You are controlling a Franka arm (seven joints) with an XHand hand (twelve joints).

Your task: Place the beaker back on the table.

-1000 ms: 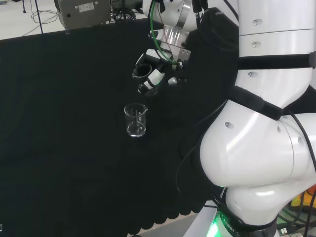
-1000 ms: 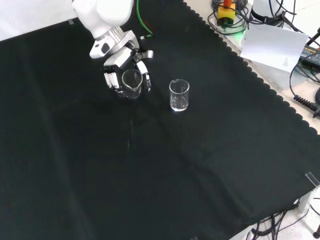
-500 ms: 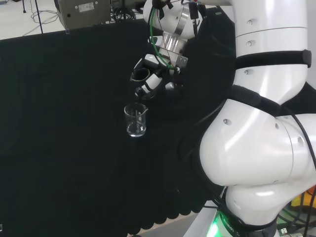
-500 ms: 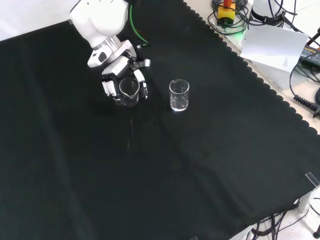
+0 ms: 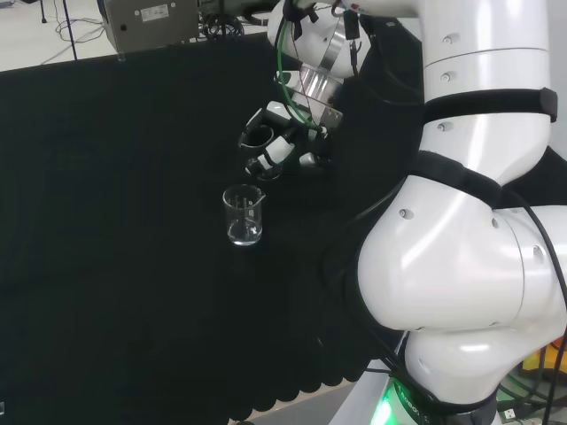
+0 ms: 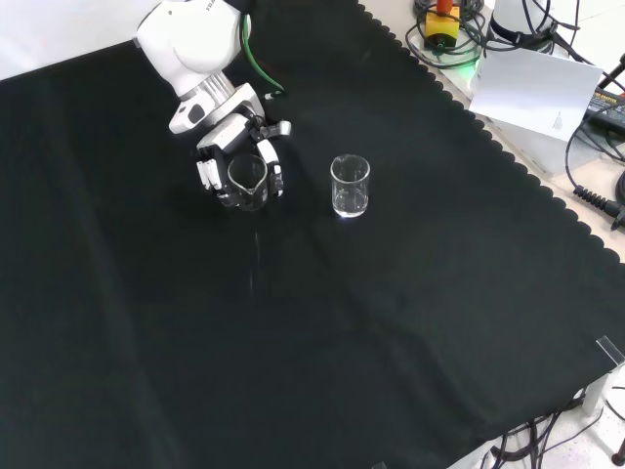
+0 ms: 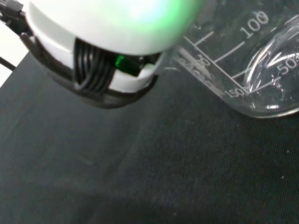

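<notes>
The hand [image 6: 239,171] has its fingers curled round the glass beaker [image 6: 246,182], carried tilted just above the black tabletop [image 6: 322,322]. From the wrist, the base hangs clear of the cloth, so straight down is the way; a second beaker [image 6: 350,186] stands apart.

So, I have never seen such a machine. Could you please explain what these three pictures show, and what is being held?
It is one white robot arm with a black and white hand like a person's. One camera looks over the arm from behind, one looks down from the front, one sits at the wrist. The bench carries a black cloth. The hand's fingers curl round a clear glass beaker, seen close in the wrist view. A second beaker stands free on the cloth.
</notes>
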